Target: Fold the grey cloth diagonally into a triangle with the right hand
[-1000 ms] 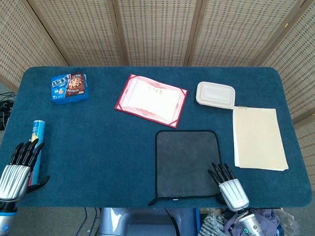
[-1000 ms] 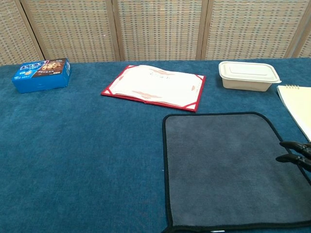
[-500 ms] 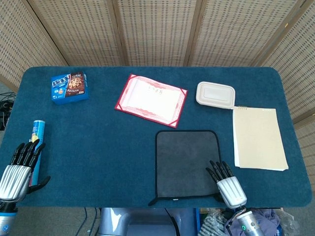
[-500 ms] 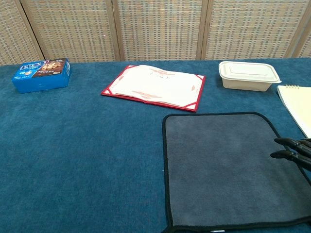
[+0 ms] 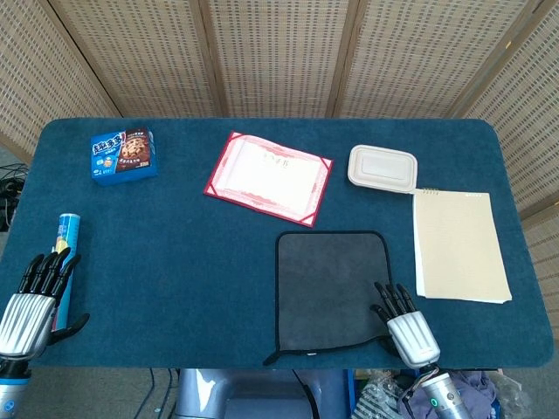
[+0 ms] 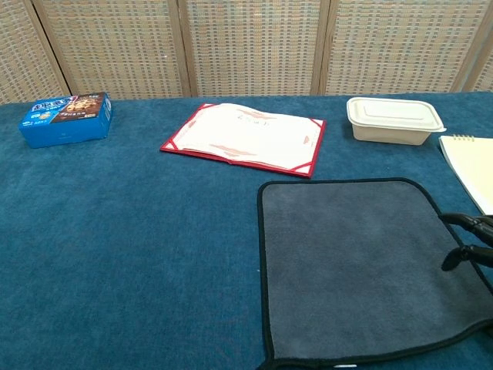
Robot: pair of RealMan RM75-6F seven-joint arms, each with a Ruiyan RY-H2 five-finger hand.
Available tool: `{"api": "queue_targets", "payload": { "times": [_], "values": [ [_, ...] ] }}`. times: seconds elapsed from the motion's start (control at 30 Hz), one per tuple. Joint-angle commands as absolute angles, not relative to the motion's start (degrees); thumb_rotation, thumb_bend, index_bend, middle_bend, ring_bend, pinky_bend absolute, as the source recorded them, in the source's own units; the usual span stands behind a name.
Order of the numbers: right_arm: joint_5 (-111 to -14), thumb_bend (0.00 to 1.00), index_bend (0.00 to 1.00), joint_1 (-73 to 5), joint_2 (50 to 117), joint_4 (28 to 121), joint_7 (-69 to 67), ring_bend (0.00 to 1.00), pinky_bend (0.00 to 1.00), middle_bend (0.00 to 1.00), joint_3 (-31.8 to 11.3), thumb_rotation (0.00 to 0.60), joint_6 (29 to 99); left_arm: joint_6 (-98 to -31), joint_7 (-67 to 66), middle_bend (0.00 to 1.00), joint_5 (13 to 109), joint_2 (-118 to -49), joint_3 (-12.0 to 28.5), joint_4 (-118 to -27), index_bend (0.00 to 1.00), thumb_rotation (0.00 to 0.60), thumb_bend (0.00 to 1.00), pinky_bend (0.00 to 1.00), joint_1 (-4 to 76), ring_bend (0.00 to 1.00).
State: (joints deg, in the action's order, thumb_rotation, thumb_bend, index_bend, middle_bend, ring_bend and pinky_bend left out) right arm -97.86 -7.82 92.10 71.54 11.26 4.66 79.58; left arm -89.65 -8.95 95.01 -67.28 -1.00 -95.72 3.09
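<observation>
Grey cloth (image 5: 332, 288) flat, black-edged, front-centre of counter (image 5: 175, 262). Right hand (image 5: 403, 323) over its near-right corner, fingers spread, grip unclear: mostly cut off in chest view. Left hand (image 5: 31, 297) spread, empty.

A surface (image 5: 218, 262) covered in dark blue carpet-like fabric is seen under even light. Behind it, woven wicker screen panels (image 5: 271, 52) set in light wooden frames are ranged across the back.
</observation>
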Motion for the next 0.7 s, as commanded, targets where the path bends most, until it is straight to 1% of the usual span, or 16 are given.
{"api": "queue_targets", "payload": {
  "times": [0.03, 0.13, 0.23, 0.33, 0.47, 0.7],
  "values": [
    [-98.0, 0.35, 0.38, -7.8, 92.3, 71.1, 11.0, 0.0, 0.0, 0.0, 4.6, 0.6, 80.0, -89.7, -8.9, 0.0, 95.0, -67.3, -1.0, -95.7, 0.0, 0.6, 0.21, 0.0, 3.1, 0.0],
    [-97.8, 0.35, 0.46, -7.7, 92.5, 70.7, 11.0, 0.0, 0.0, 0.03, 4.6, 0.6, 80.1, -89.7, -8.9, 0.0, 95.1, -67.3, -1.0, -95.7, 0.0, 0.6, 0.21, 0.0, 3.1, 0.0],
    [-97.7, 0.35, 0.52, -7.8, 92.7, 70.4, 11.0, 0.0, 0.0, 0.07, 4.6, 0.6, 80.2, -89.8, -9.0, 0.0, 95.2, -67.3, -1.1, -95.7, 0.0, 0.6, 0.21, 0.0, 3.0, 0.0],
    [-97.5, 0.35, 0.56, -7.8, 92.8, 70.2, 10.7, 0.0, 0.0, 0.1, 4.5, 0.6, 80.3, -89.9, -9.0, 0.0, 95.3, -67.3, -1.1, -95.7, 0.0, 0.6, 0.21, 0.0, 3.0, 0.0],
    [-97.2, 0.35, 0.58, -7.9, 92.8, 70.0, 10.4, 0.0, 0.0, 0.11, 4.5, 0.6, 80.1, -89.9, -8.9, 0.0, 95.4, -67.3, -1.1, -95.7, 0.0, 0.6, 0.21, 0.0, 3.0, 0.0],
    [-96.9, 0.4, 0.59, -8.1, 92.8, 70.1, 10.3, 0.0, 0.0, 0.12, 4.5, 0.6, 79.9, -89.9, -8.9, 0.0, 95.5, -67.4, -1.2, -95.7, 0.0, 0.6, 0.21, 0.0, 2.9, 0.0]
  ]
}}
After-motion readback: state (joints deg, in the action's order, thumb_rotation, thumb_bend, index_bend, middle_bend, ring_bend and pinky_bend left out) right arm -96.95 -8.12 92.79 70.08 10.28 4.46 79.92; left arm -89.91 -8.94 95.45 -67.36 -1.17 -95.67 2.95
